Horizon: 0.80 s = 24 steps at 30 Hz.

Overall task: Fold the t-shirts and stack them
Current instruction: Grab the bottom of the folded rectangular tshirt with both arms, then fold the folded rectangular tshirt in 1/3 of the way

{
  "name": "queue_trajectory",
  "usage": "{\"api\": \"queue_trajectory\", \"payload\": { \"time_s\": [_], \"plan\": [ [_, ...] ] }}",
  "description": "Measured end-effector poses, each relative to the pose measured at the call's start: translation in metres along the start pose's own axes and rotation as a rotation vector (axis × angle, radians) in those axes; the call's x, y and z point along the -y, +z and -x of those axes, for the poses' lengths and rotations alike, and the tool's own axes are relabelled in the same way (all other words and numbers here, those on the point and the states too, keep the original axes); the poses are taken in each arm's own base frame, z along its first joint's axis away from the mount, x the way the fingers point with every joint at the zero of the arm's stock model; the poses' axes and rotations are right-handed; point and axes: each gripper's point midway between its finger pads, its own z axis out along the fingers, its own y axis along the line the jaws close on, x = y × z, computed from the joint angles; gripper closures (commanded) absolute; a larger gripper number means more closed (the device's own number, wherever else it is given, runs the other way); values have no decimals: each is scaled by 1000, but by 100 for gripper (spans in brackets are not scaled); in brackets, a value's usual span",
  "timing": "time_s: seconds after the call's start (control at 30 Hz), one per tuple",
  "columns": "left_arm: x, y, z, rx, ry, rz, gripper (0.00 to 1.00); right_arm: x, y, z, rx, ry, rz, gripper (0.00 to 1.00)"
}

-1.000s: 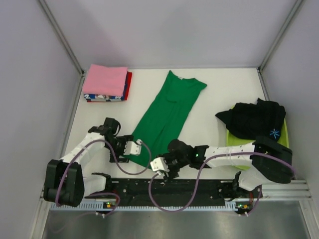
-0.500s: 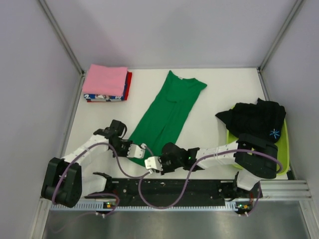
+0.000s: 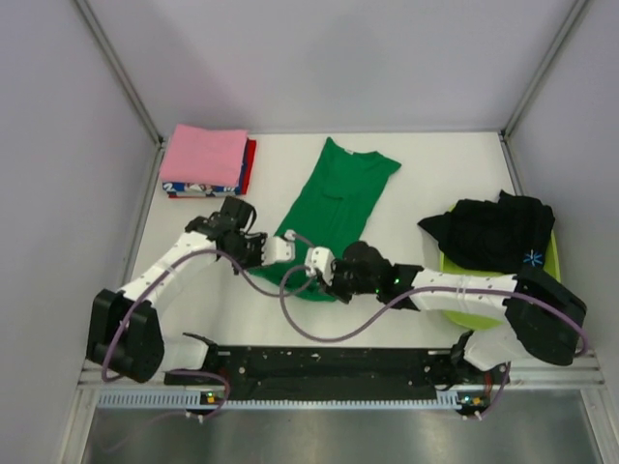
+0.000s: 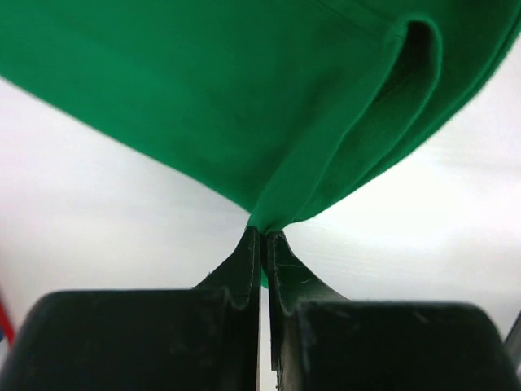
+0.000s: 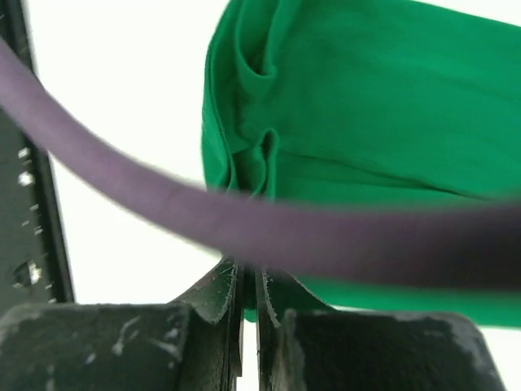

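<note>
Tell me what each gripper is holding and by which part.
Both hold the green t-shirt by its bottom hem. The left gripper pinches the hem's left side, and the right gripper pinches its right side.

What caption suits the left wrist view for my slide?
Left gripper shut on a pinched fold of the green t-shirt over the white table.
</note>
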Motion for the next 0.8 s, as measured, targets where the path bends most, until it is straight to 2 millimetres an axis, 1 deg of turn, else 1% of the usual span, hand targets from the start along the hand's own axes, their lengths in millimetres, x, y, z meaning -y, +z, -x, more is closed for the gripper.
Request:
{"api": "queue_trajectory", "payload": {
  "time_s": [0.07, 0.17, 0.2, 0.27, 0.37, 0.43, 0.57, 0.7, 0.8],
  "plan": [
    [-24, -6, 15, 18, -42, 29, 100, 26, -10, 5, 25, 58, -64, 100],
    [-59, -10, 32, 33, -100, 61, 100, 67, -24, 3, 40, 132, -154, 100],
    [-73, -11, 39, 41, -119, 73, 100, 79, -28, 0, 39, 155, -182, 100],
    [-100, -10, 52, 59, -143, 101, 100, 110, -39, -10, 27, 212, -253, 100],
    [-136, -4, 68, 77, -167, 124, 100, 147, -47, -23, 4, 268, -331, 100],
    [-158, 4, 78, 85, -177, 134, 100, 166, -48, -30, -10, 288, -363, 100],
    [-186, 25, 85, 75, -196, 138, 100, 197, -44, -43, -46, 308, -402, 100],
    [-212, 46, 87, 63, -223, 154, 100, 221, -40, -54, -85, 299, -431, 100],
    [-228, 55, 88, 57, -232, 174, 100, 235, -38, -56, -107, 276, -451, 100]
  ]
}}
